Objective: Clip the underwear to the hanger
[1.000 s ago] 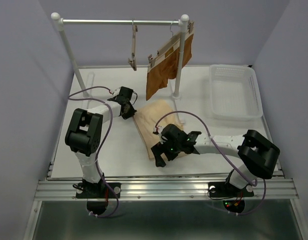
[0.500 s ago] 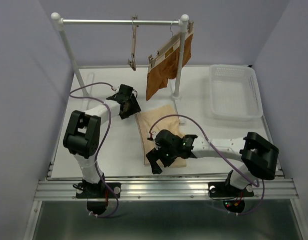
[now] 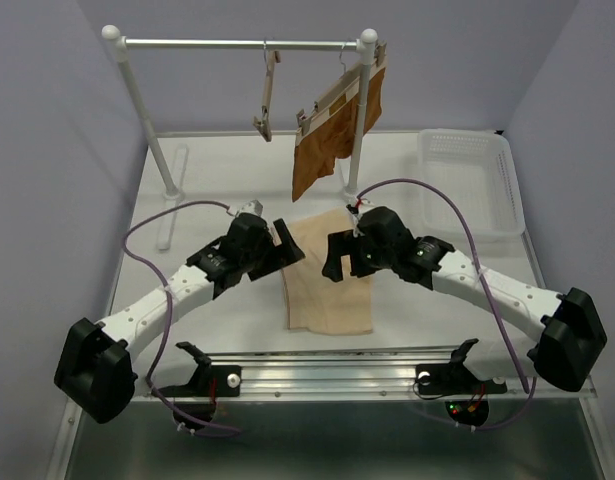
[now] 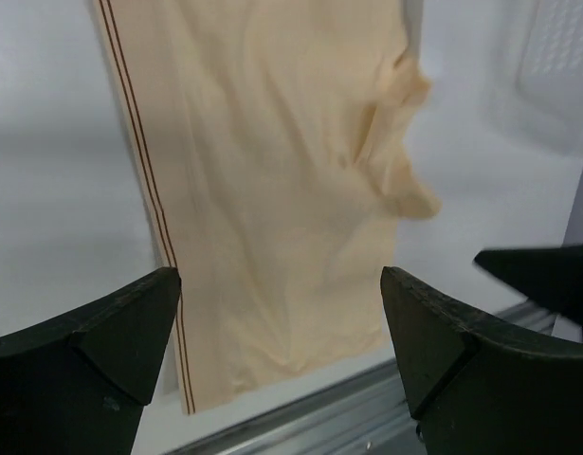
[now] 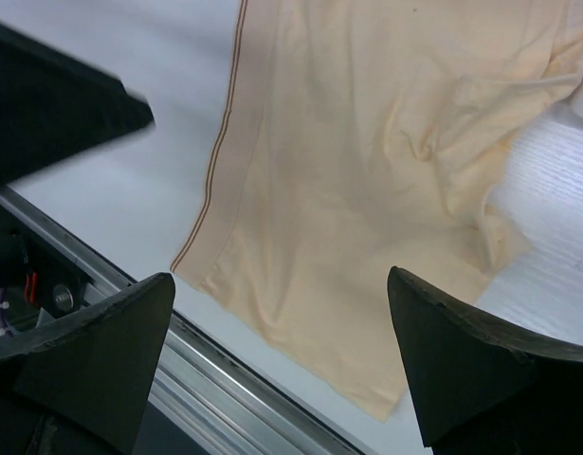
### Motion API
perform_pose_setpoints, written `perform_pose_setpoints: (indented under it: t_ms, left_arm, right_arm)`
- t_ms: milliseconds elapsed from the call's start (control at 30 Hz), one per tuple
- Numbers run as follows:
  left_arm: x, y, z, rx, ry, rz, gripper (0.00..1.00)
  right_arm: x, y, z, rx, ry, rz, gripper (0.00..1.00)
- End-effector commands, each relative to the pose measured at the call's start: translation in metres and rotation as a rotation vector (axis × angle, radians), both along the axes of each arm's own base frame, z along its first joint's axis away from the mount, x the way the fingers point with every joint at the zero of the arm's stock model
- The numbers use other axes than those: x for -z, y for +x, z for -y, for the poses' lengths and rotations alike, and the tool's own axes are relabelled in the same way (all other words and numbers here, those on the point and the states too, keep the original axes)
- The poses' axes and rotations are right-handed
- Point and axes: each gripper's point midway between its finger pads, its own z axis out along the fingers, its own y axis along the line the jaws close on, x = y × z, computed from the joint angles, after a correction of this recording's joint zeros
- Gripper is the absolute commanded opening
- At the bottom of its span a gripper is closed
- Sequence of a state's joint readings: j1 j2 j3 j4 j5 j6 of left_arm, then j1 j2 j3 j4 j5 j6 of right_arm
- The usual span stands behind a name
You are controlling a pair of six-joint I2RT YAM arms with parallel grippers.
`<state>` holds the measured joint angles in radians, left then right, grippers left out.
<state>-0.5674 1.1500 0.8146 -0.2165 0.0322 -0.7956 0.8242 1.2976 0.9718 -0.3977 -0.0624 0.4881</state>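
Note:
The pale beige underwear [image 3: 327, 295] lies flat on the white table, its striped waistband edge on the left. Both grippers hover over its far end, facing each other. My left gripper [image 3: 287, 245] is open and empty, and in its wrist view the underwear [image 4: 272, 171] shows between the spread fingers [image 4: 130, 322]. My right gripper [image 3: 337, 255] is open and empty too, above the underwear [image 5: 367, 161]. The hanger [image 3: 266, 95], a slim wooden bar, hangs bare on the rail, seen edge-on.
A white rack [image 3: 237, 44] stands at the back. It also carries a second wooden hanger with rust-brown cloth [image 3: 332, 140]. A white basket [image 3: 467, 180] sits at the back right. An aluminium rail [image 3: 327, 375] runs along the near table edge.
My left gripper has opened and let go of the underwear, which now lies flatter and nearer the front edge. Both arms have swung so the grippers face each other over its far end.

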Motion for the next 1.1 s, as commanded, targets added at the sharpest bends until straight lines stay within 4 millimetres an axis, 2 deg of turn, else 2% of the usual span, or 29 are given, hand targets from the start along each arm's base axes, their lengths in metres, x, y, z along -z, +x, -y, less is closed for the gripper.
perform_pose_setpoints:
  t_ms: [0,33,133,200,233,333,600,633,767,867,1000,1067]
  left_arm:
    - [0.028,-0.056,0.031,0.077,-0.104,-0.153,0.99]
    - [0.04,-0.07,0.035,0.097,-0.11,-0.184,0.99]
    - [0.048,-0.101,0.056,0.171,-0.158,-0.225,0.99]
    - [0.051,-0.111,0.069,0.204,-0.185,-0.236,0.99]
    - [0.057,-0.122,0.074,0.235,-0.178,-0.254,0.99]
    - [0.079,-0.131,0.073,0.234,-0.131,-0.305,0.99]
    - [0.132,-0.156,0.039,0.166,-0.02,-0.438,0.99]
    - [0.133,-0.158,0.037,0.159,-0.013,-0.45,0.99]
    - [0.154,-0.174,0.003,0.065,0.085,-0.535,0.99]
    - [0.155,-0.175,-0.009,0.0,0.1,-0.54,0.99]
    - [0.147,-0.173,-0.017,-0.054,0.069,-0.529,0.99]
    - [0.144,-0.172,-0.022,-0.077,0.075,-0.529,0.99]
  right_arm:
    - [-0.001,0.012,0.007,0.041,0.049,-0.007,1.0]
    - [0.004,0.019,0.014,0.061,0.053,-0.02,1.0]
    - [0.014,0.023,0.008,0.033,0.094,-0.069,1.0]
    - [0.024,0.021,0.002,0.009,0.104,-0.1,1.0]
    - [0.036,0.02,0.0,0.011,0.093,-0.136,1.0]
    - [0.055,0.015,-0.003,0.005,0.096,-0.182,1.0]
    - [0.11,-0.001,0.022,0.074,-0.013,-0.272,1.0]
    - [0.11,-0.001,0.022,0.076,-0.012,-0.274,1.0]
    - [0.122,-0.018,0.035,0.101,-0.031,-0.318,1.0]
    - [0.121,-0.034,0.039,0.074,-0.012,-0.346,1.0]
    - [0.13,-0.07,0.054,0.032,-0.032,-0.446,1.0]
    - [0.125,-0.082,0.057,-0.008,-0.024,-0.466,1.0]
